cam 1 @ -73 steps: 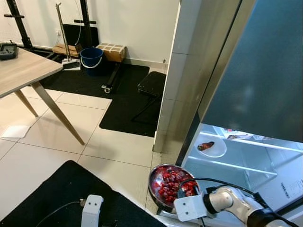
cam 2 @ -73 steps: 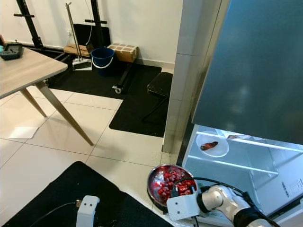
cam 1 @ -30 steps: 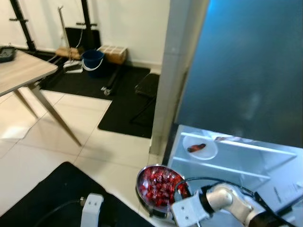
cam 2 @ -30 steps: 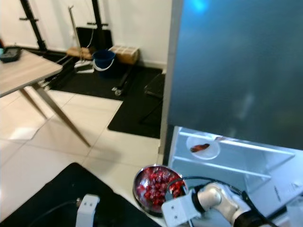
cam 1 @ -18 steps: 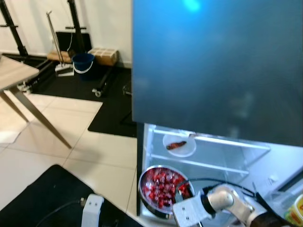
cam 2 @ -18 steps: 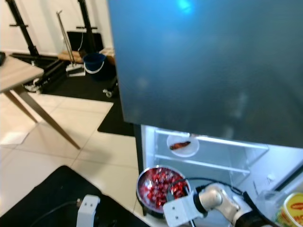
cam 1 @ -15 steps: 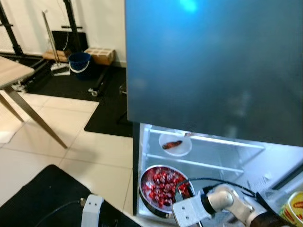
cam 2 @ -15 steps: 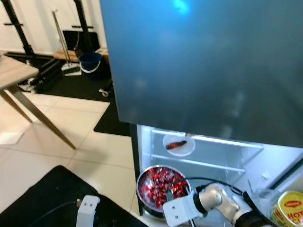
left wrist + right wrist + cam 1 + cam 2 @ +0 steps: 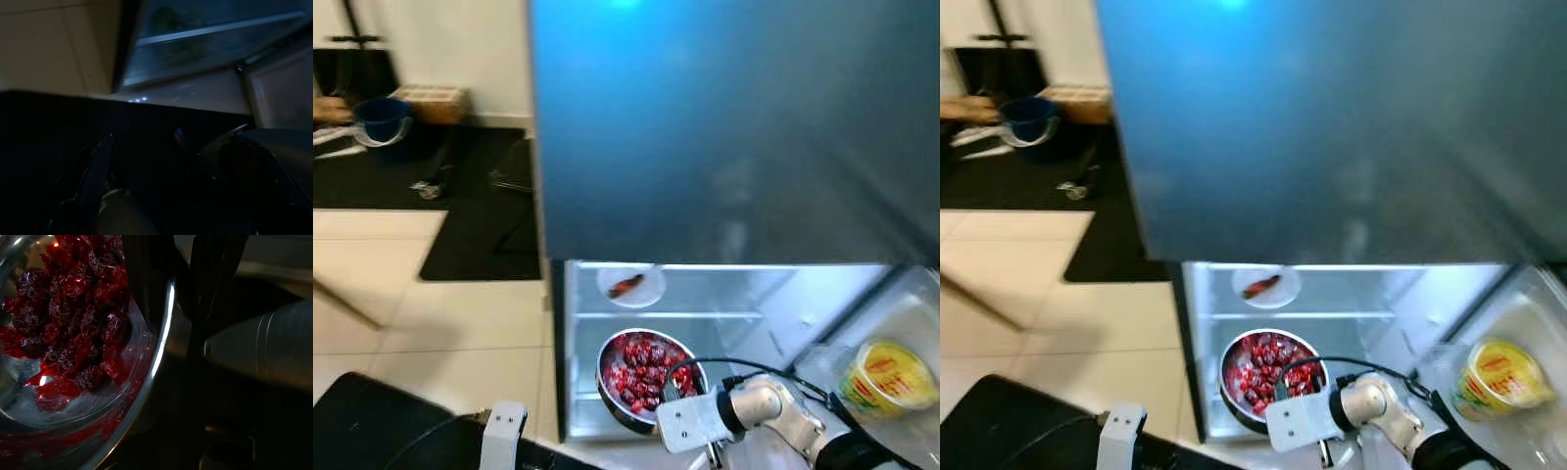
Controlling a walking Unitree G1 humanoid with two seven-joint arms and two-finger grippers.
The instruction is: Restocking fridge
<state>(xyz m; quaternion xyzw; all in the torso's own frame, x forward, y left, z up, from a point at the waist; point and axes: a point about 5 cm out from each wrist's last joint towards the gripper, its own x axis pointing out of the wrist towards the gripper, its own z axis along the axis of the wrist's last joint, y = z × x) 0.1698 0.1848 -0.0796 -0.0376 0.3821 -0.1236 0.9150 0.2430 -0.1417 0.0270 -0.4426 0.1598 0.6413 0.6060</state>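
So the fridge (image 9: 724,127) is open at the lower section, lit up inside, with its big dark blue-grey front filling the upper part of the head views. The right hand (image 9: 1285,390) is clamped on the near rim of a steel bowl (image 9: 612,392) packed with red wrapped candies (image 9: 644,370); in the right wrist view 1 black finger sits inside the rim (image 9: 166,323) and the other outside, so it's pinching the wall of the bowl. The bowl hangs at the front of the fridge opening, above the lower shelf level, can't tell if it's touching anything underneath. Further back on a glass shelf (image 9: 705,315) there's a small white plate (image 9: 631,285) with something brown-red on it. Off to the right, in the door bin, a yellow-lidded tub (image 9: 883,377). The left hand (image 9: 142,166) hangs low over a black mat (image 9: 382,426), view's really dark, fingers look spread apart. Blue bucket (image 9: 380,117) way back by the wall.
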